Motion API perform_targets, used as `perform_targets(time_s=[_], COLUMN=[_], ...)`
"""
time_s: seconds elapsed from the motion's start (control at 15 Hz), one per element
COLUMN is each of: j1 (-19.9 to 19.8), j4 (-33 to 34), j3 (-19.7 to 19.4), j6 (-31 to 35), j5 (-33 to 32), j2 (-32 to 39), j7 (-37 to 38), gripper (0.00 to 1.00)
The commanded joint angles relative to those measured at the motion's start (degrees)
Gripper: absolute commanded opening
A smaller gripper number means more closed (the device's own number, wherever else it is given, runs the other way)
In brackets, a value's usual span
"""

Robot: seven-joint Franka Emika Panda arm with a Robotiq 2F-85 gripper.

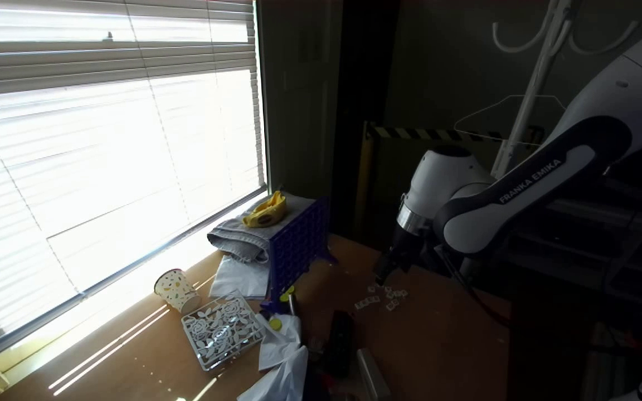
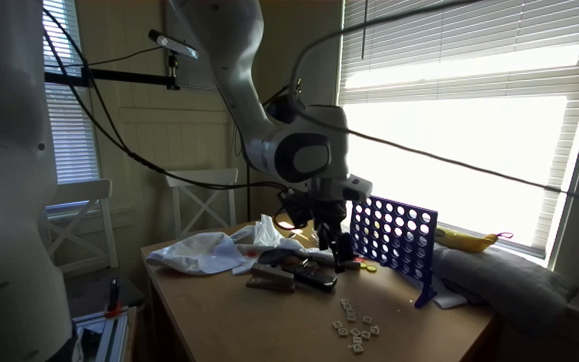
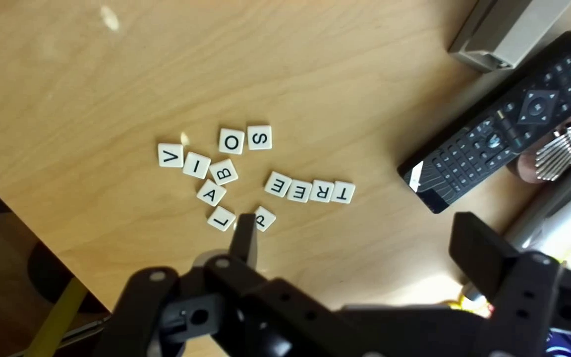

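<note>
Hovering over the wooden table (image 3: 325, 89), gripper (image 3: 357, 233) has jaws spread wide apart. Nearest: white letter tiles (image 3: 223, 172) lying flat on the wood, four in a row reading TREE, the rest loosely clustered beside it; P tile (image 3: 266, 219) partly covered by the gripper in wrist view. Next out, black remote (image 3: 474, 144), kalimba (image 3: 560, 153) just beside one long edge, beige stapler (image 3: 518, 29) along the opposite edge. Further, crumpled white sheeting (image 2: 199, 254), then upright blue rack (image 1: 298, 248) with round holes, yellow discs (image 2: 371, 269) near its base. Beyond that, gray towel (image 2: 495, 274) with a yellow soft item (image 2: 470, 241) on top. In an exterior view, speckled cup (image 1: 176, 289) sits beside a white openwork panel (image 1: 223, 329). Farthest: white chairs (image 2: 209, 177) and bright window blinds (image 1: 109, 150).
</note>
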Motion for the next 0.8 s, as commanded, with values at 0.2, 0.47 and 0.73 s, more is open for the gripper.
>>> perform_targets(time_s=[0.2, 0.47, 0.73], j1=[0.16, 0.18, 0.18], j4=[-0.95, -0.92, -0.92], j3=[-0.43, -0.45, -0.45], j6=[-0.95, -0.94, -0.94], j5=[0.15, 0.16, 0.16], j2=[-1.94, -1.74, -1.72], j7=[0.53, 0.52, 0.52], gripper=[1.00, 1.00, 1.00])
